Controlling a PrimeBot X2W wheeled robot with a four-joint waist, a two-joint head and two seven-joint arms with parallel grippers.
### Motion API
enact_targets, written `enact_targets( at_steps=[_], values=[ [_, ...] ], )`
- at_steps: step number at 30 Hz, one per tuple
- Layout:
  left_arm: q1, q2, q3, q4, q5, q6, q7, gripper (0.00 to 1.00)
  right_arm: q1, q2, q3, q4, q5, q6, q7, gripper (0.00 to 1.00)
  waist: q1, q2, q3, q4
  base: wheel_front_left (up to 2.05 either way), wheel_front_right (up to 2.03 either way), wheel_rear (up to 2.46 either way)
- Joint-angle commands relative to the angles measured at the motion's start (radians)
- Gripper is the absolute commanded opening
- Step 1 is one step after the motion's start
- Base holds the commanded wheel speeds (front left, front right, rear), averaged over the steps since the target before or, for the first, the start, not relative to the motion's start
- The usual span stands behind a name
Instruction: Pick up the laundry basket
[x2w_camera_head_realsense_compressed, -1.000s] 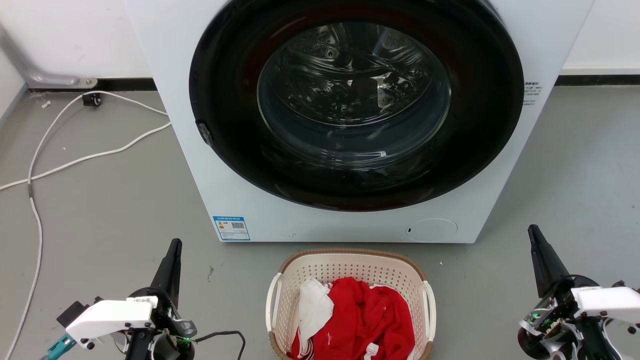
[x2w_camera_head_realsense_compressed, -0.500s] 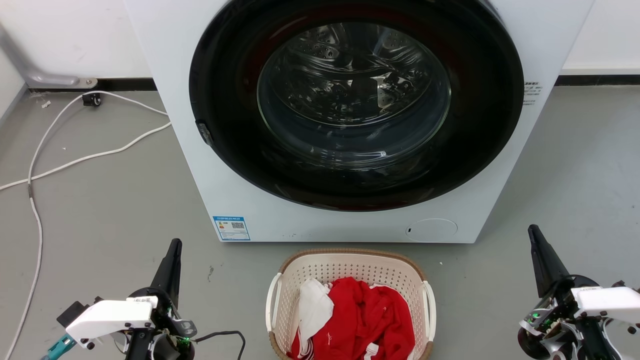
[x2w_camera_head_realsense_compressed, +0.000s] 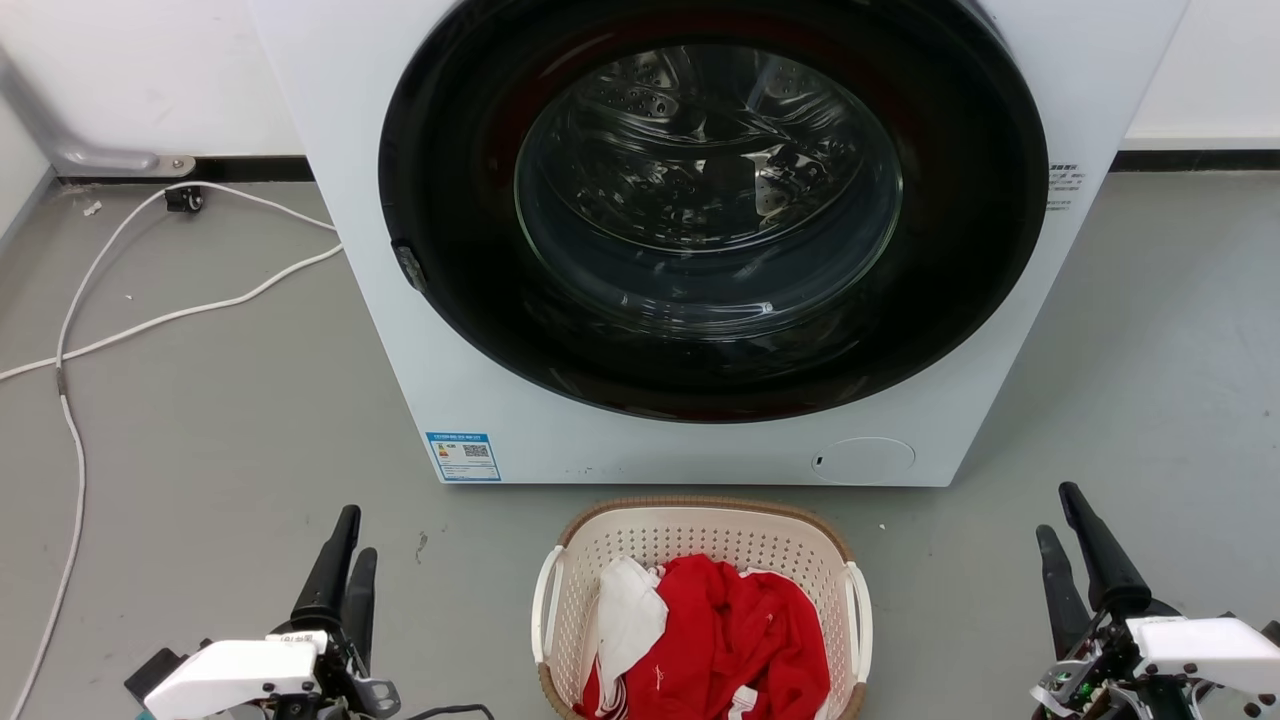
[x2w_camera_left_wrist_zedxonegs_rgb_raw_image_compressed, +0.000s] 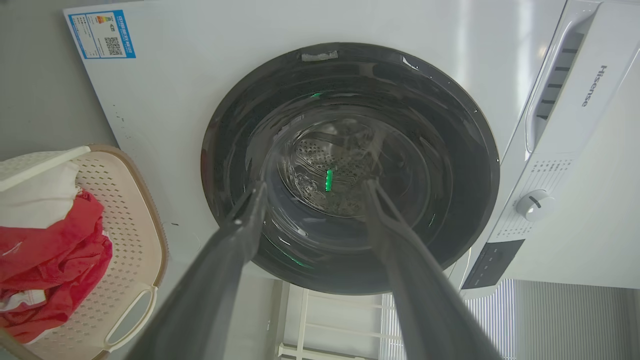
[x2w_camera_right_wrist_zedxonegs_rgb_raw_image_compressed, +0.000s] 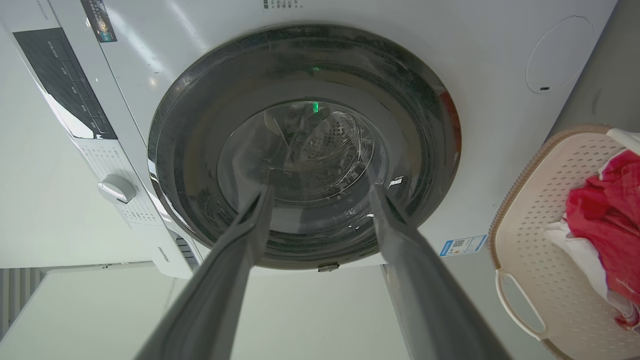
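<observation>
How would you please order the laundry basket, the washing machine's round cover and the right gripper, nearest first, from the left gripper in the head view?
1. laundry basket, floor, just right of the left gripper.
2. round cover, low on the washing machine's right.
3. right gripper, far right.

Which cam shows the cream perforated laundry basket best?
Head view: the cream perforated plastic basket with brown woven-look rim sits centred, both white handles visible, near end cropped. Each wrist view catches one side, one whole handle and part of the other at its frame edge.
</observation>
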Motion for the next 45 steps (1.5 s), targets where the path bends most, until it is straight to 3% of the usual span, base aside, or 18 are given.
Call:
enact_targets(
  at_steps=[1, 14, 21, 33, 36, 37, 45],
  values=[
    [-0.01, 0.003, 0.002, -0.022, 0.011, -0.002, -0.009, 1.0, -0.018, -0.003, 0.003, -0.022, -0.009, 0.001, -0.009, 1.0, 0.0, 0.0, 0.0, 0.0, 0.0, 0.0, 0.0],
    [0.006, 0.004, 0.049, -0.025, 0.103, -0.002, -0.07, 1.0, -0.018, -0.003, -0.011, -0.028, -0.117, 0.002, -0.07, 1.0, 0.0, 0.0, -0.001, -0.001, 0.0, 0.0, 0.0],
    [0.004, 0.004, 0.095, -0.081, 0.226, -0.003, -0.099, 1.0, -0.025, -0.003, -0.039, -0.053, -0.276, 0.002, -0.1, 1.0, 0.0, 0.0, -0.002, -0.001, 0.0, 0.0, 0.0],
    [0.027, 0.005, 0.066, -0.258, 0.493, 0.038, -0.144, 1.0, -0.04, -0.004, -0.046, -0.22, -0.67, 0.002, -0.145, 1.0, 0.0, 0.0, 0.003, -0.003, 0.0, 0.0, 0.0],
    [0.035, 0.005, 0.038, -0.301, 0.59, 0.045, -0.155, 1.0, -0.036, -0.004, -0.028, -0.264, -0.77, 0.002, -0.156, 1.0, 0.0, 0.0, 0.005, -0.004, 0.0, 0.0, 0.0],
    [0.042, 0.005, 0.007, -0.335, 0.68, 0.056, -0.165, 1.0, -0.033, -0.004, -0.015, -0.294, -0.847, 0.002, -0.167, 1.0, 0.0, 0.0, 0.006, -0.005, 0.0, 0.0, 0.0],
    [0.055, 0.006, -0.079, -0.382, 0.911, 0.071, -0.191, 1.0, -0.003, -0.004, 0.01, -0.305, -1.002, 0.002, -0.193, 1.0, 0.0, 0.0, 0.008, -0.007, 0.0, 0.0, 0.0]
  ],
)
